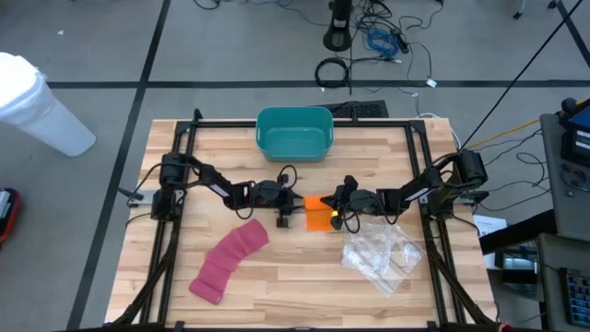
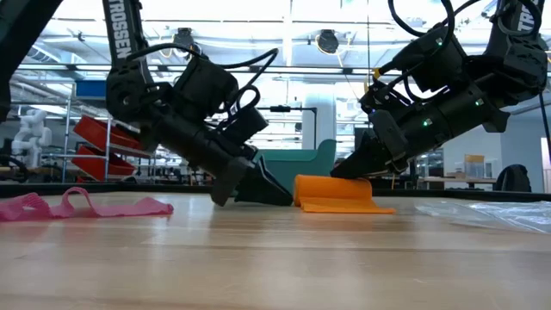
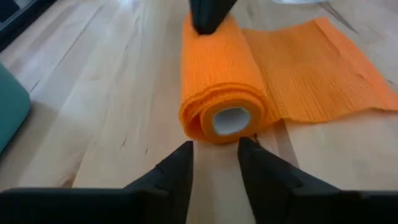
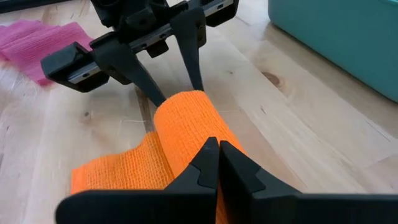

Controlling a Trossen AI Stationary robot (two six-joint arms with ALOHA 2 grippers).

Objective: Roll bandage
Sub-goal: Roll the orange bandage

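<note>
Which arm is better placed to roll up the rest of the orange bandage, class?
Probably the right. The right gripper, fingers closed, rests on top of the orange roll beside the unrolled strip. The left gripper sits open at the roll's core end, suited to steadying it.

On your wooden table (image 1: pixel 304 277) you have a teal plastic bin (image 1: pixel 293 132) sitting at the far edge, centred between the rails of the black metal frame (image 1: pixel 184 129). Toward the near left lies a pink crepe strip (image 1: pixel 228 262), laid out in a loose curve, well apart from the bin. Near the right side you see a crumpled clear plastic wrapper (image 1: pixel 381 255) lying flat on the wood. Off the table, a white cylinder (image 1: pixel 37 103) stands on the floor at the far left, and black cables (image 1: pixel 369 46) tangle on the floor beyond the bin.
</note>
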